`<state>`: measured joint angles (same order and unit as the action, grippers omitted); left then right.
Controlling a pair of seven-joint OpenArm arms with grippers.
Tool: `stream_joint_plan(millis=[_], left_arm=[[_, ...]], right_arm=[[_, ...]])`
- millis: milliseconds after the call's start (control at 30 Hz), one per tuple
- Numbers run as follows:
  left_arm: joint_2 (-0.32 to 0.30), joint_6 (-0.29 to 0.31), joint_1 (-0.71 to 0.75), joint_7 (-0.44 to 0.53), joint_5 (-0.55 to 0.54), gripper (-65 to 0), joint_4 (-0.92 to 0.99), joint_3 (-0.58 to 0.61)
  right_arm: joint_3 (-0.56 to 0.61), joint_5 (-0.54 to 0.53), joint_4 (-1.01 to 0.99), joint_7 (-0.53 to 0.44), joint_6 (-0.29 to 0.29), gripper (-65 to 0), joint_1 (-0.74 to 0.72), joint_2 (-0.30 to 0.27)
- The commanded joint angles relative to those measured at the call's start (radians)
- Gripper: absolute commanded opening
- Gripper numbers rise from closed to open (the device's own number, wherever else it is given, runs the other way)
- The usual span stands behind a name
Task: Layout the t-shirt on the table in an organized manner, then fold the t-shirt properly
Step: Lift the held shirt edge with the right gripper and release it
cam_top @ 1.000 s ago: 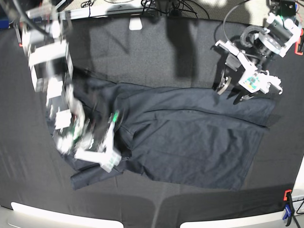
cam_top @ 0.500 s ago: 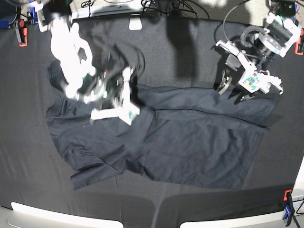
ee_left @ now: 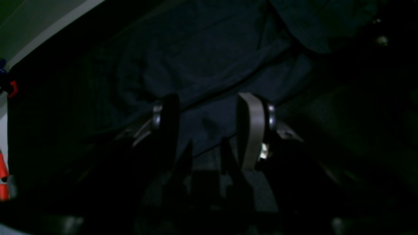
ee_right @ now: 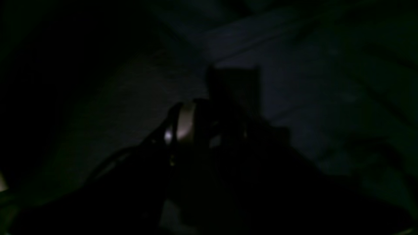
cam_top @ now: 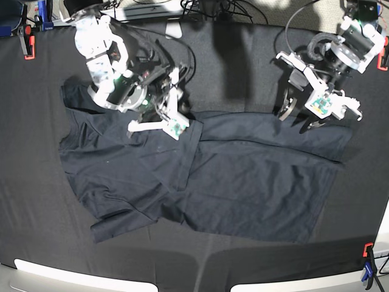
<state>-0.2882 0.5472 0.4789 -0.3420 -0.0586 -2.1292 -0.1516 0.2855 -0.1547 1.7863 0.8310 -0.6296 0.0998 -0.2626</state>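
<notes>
The dark navy t-shirt [cam_top: 243,176] lies spread on the black table [cam_top: 36,213], with its sleeves toward the left and a lengthwise fold near the middle. My right gripper [cam_top: 180,118] is at the shirt's upper edge. In the very dark right wrist view its fingers [ee_right: 184,122] stand slightly apart above the shirt [ee_right: 294,81] and hold nothing. My left gripper [cam_top: 299,120] is open high above the shirt's upper right edge. In the left wrist view it [ee_left: 209,111] is empty, with the shirt [ee_left: 202,58] beneath it.
Orange clamps sit at the back left [cam_top: 27,48] and front right [cam_top: 366,250] corners. Cables [cam_top: 206,9] run along the back edge. A small white patch [cam_top: 173,30] lies on the cloth at the back. White board edges [cam_top: 79,281] line the front.
My right arm swung from the shirt's lower left up to its upper edge. The fold in the shirt shifted to the right with it. The left arm has not moved.
</notes>
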Motion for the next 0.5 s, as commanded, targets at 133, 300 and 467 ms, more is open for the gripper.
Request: stream_joint_plan(millis=[133,300,467], left_arm=[[-0.011,-0.008,0.0,0.02,0.049,-39.0,-0.019,-0.005],[-0.069,-0.007,0.001,-0.014,0.177,-39.0,-0.019,-0.005],[-0.223,-0.008,0.0,-0.011,0.271,-39.0,-0.01,-0.005]], right_arm=[[-0.005,-0.115,0.086,0.026,-0.037,-48.3,-0.015,0.002],[-0.005,-0.029,0.26,0.093,-0.036,-48.3,-0.015,-0.001],[-0.005,0.094,0.311,0.135,-0.036,-48.4,0.032,-0.007]])
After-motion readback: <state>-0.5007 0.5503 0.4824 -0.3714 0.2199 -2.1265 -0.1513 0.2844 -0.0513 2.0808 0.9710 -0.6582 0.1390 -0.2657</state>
